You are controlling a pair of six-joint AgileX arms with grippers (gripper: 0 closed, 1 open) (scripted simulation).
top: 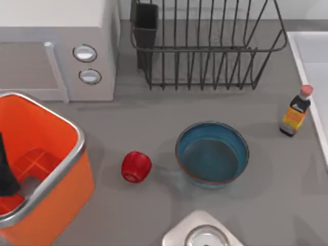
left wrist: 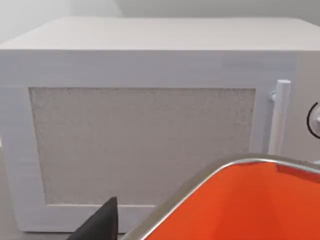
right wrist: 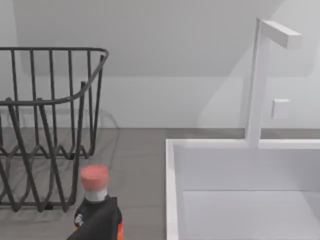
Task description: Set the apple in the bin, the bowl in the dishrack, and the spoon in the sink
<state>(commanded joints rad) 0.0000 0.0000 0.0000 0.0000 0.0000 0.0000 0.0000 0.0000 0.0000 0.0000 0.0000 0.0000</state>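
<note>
The small red apple lies on the grey table between the orange bin at the left and the blue bowl in the middle. The bowl stands upright and holds nothing. The dark wire dishrack is at the back, and the pale sink runs along the right edge. A dark part of my left gripper hangs over the bin's left side, facing the microwave. My right gripper is near the bottle, facing the sink and the dishrack. The spoon is out of view.
A white microwave with two round knobs stands at the back left, just behind the bin. A small bottle with a pink cap stands beside the sink. A pale silver object sits at the front edge, close in front of the bowl.
</note>
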